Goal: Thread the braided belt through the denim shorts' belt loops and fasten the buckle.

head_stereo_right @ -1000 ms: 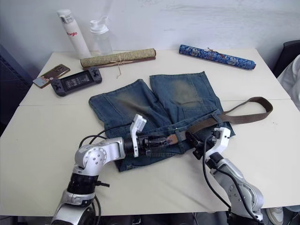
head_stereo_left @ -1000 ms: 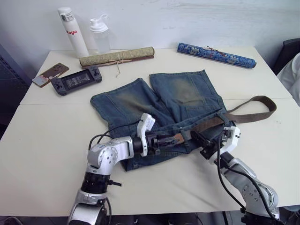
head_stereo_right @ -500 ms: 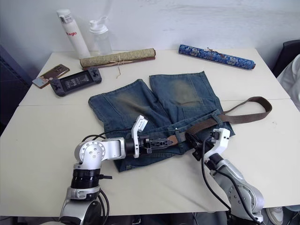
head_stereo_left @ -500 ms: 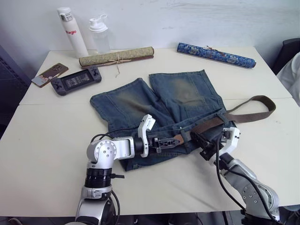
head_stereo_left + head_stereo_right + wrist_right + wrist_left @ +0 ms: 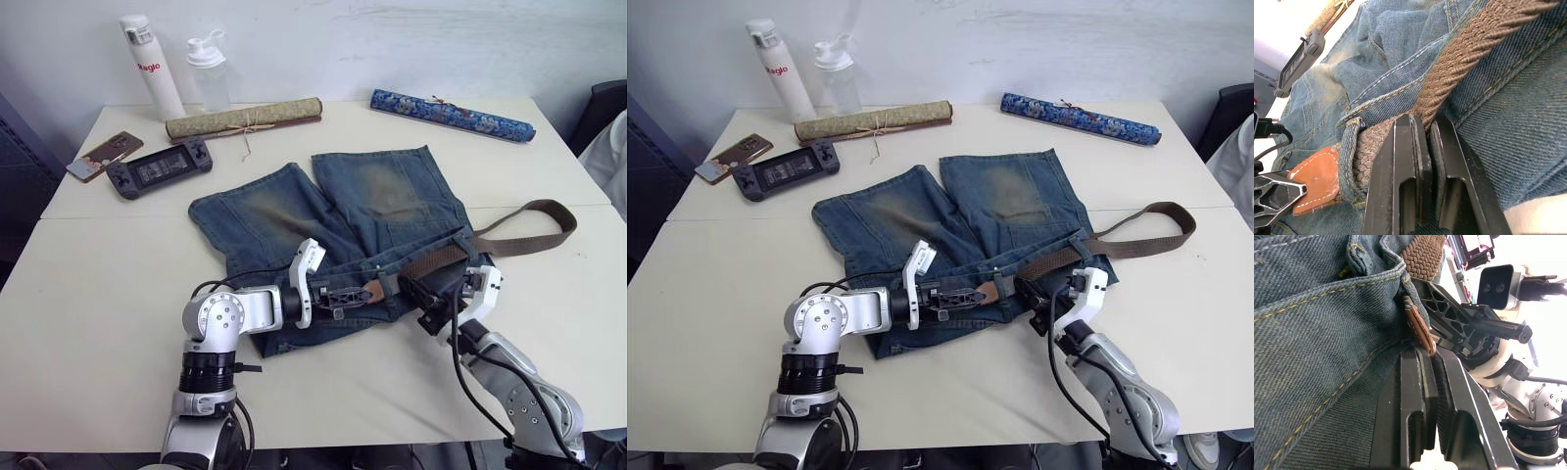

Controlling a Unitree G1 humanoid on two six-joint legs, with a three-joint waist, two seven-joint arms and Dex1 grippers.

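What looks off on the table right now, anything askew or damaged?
Nothing damaged or spilled. The denim shorts lie rumpled and skewed, and most of the braided belt trails off the waistband in a loose loop across the table.

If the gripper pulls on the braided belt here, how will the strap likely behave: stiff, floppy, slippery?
Probably floppy: the braided belt lies in a loose curved loop on the table. Its coarse weave likely grips rather than slides. Pulling may drag the denim shorts along, since the strap runs under a belt loop.
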